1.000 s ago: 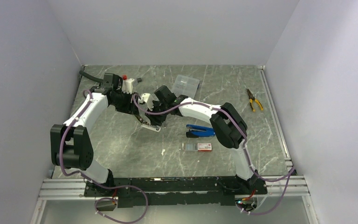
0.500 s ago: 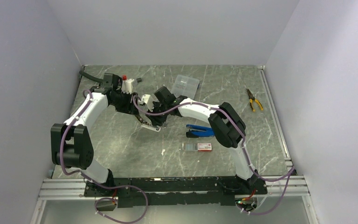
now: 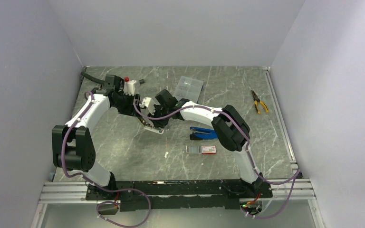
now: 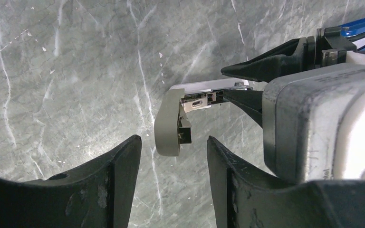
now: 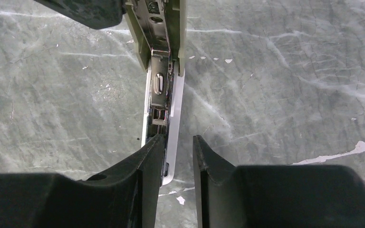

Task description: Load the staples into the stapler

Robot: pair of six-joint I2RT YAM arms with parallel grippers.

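The left arm rises from its base at 7 o'clock with its elbow high and bends its wrist in toward the middle of the table. The right arm stretches from 5 o'clock toward 10 o'clock to meet it. Between them, just left of centre, is the stapler, with an olive rear cap, a white base and a bare metal channel showing.

The left gripper stands spread, the rear cap in its gap with table showing on either side. The right gripper stands narrow about the white front tip. One finger is against it and a sliver of table shows beside the other, so a pinch cannot be told.

The staple box, white with a red end and a dark tray, lies at 4 o'clock from the stapler, well apart. Its print and the strips are too small to make out. Raised lettering on the right wrist housing is blurred.
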